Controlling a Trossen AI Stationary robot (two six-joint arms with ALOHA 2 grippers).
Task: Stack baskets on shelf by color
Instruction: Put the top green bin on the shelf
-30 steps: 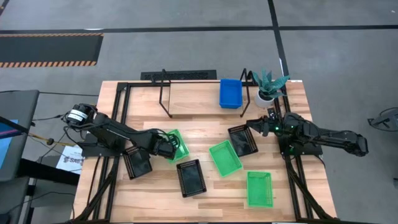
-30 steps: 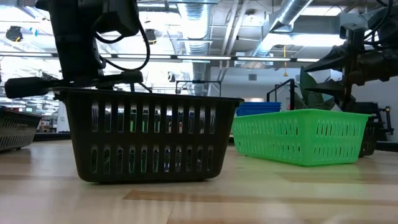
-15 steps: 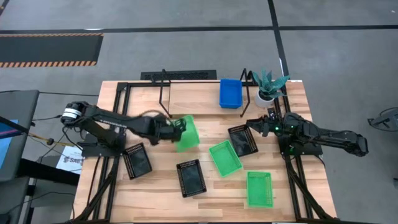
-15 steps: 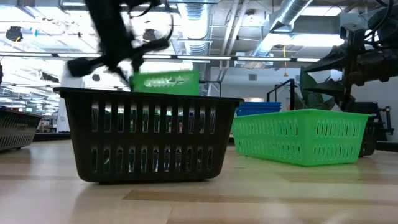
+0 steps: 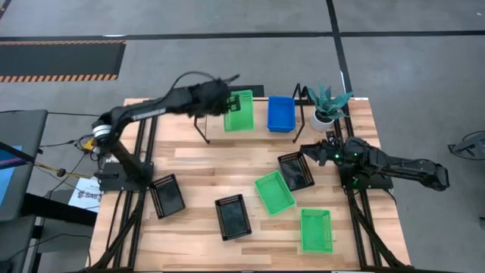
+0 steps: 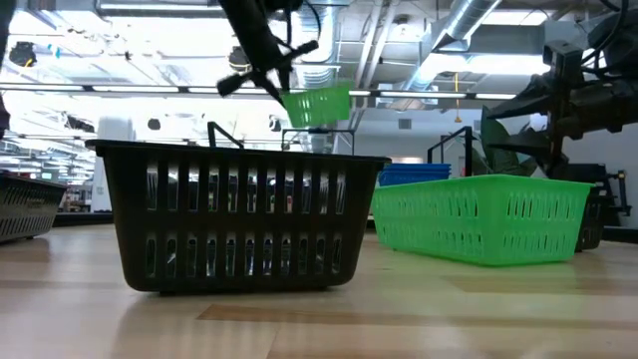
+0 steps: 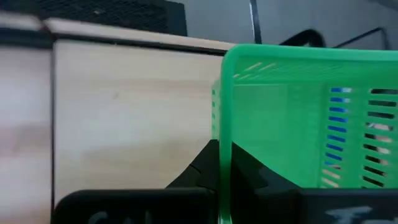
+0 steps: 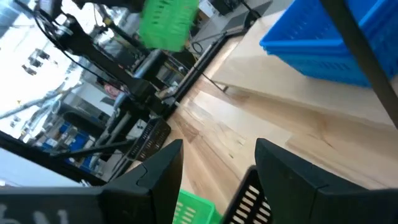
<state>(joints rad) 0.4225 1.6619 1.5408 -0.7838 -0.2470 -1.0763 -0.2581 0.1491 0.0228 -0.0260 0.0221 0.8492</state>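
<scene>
While beside blue basket point(image 5: 280, 113), held green basket point(image 5: 239, 111)

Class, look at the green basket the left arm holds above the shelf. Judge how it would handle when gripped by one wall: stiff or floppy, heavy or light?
The green basket probably is light: the left end effector carries it by one wall alone. It seems fairly stiff, holding its boxy shape in the low view. Its thin slotted plastic may flex slightly or slip.
</scene>
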